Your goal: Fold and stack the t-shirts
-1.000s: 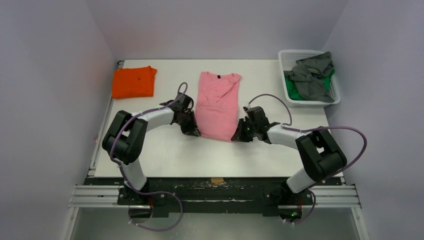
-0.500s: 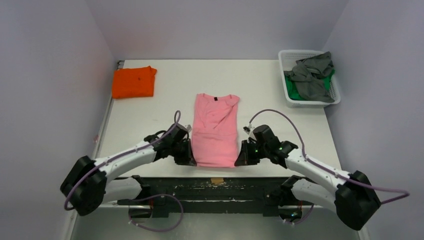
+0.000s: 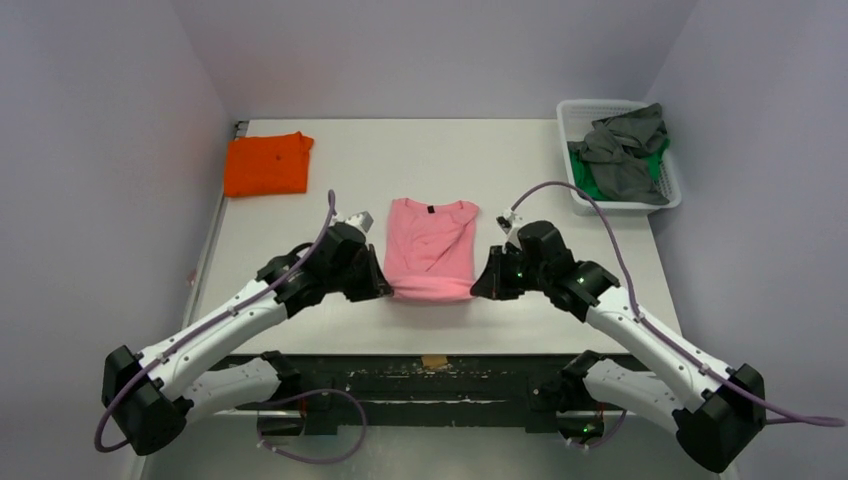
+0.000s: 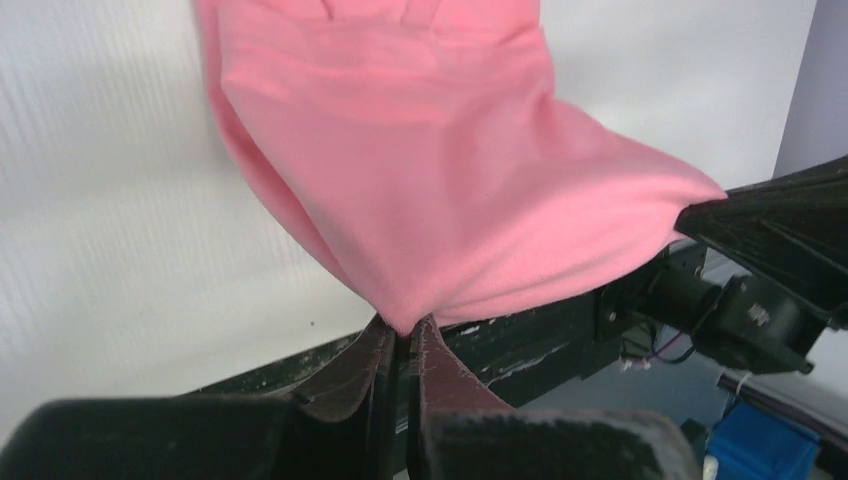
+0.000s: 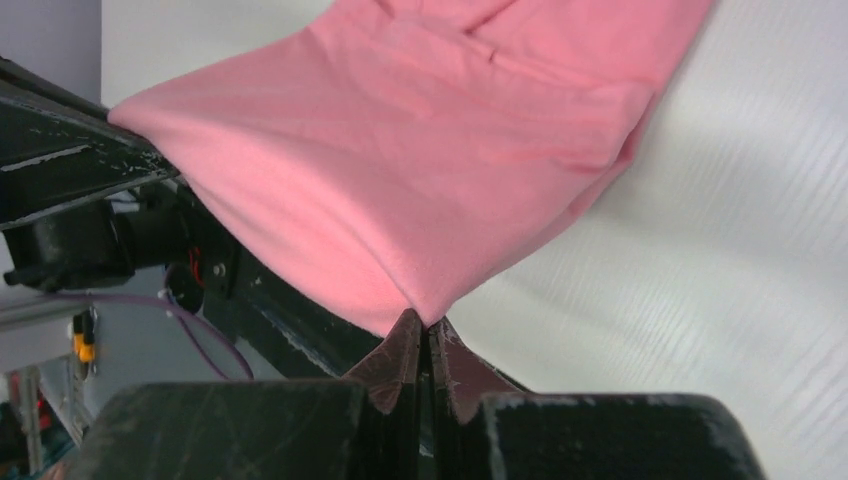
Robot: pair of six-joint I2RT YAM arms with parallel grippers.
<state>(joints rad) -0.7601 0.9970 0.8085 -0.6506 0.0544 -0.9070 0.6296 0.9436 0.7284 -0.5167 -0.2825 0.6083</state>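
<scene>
At far left on the worktop [image 3: 450, 335], orange t-shirt [image 3: 265, 163], folded flat, well apart from the rest. Near the middle, left gripper [image 3: 384, 292]: jaws pinched tight together on the near left corner of the pink t-shirt [image 3: 430, 250]. Pink cloth doubled, near fold raised off the surface, collar end lying flat, a few creases across the front. At its right corner, right gripper [image 3: 479, 291], jaws likewise clamped on the cloth. Far right, white basket [image 3: 600, 104] with grey t-shirt [image 3: 625, 150] crumpled over green t-shirt [image 3: 594, 186].
</scene>
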